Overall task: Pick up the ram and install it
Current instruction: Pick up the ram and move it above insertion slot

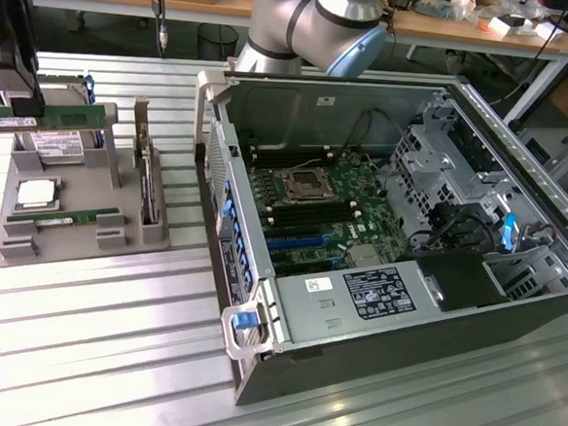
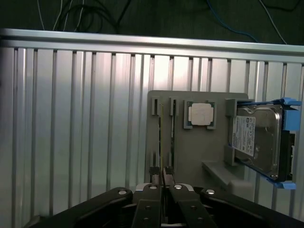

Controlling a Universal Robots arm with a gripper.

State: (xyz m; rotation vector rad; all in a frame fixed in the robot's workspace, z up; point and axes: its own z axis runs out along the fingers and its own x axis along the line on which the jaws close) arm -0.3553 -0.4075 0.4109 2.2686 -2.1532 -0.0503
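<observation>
Exterior view: the arm [image 1: 321,26] stands behind the open computer case [image 1: 556,222], with its jaws at the exterior view's left above the grey tray [image 1: 77,247]. The jaws are pinched on the ram [image 1: 71,116], held level. Wrist view: the ram [image 2: 162,142] sticks out edge-on between the closed jaws, over the tray [image 2: 204,147], which holds a processor [image 2: 200,114] and a hard drive [image 2: 256,140].

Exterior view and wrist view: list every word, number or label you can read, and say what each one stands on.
No text can be read.
Black label on the power supply: print too small.
White sticker beside it: blurred.
Small sticker on the computer case wall: too small.
White label on the hard drive: blurred.
</observation>
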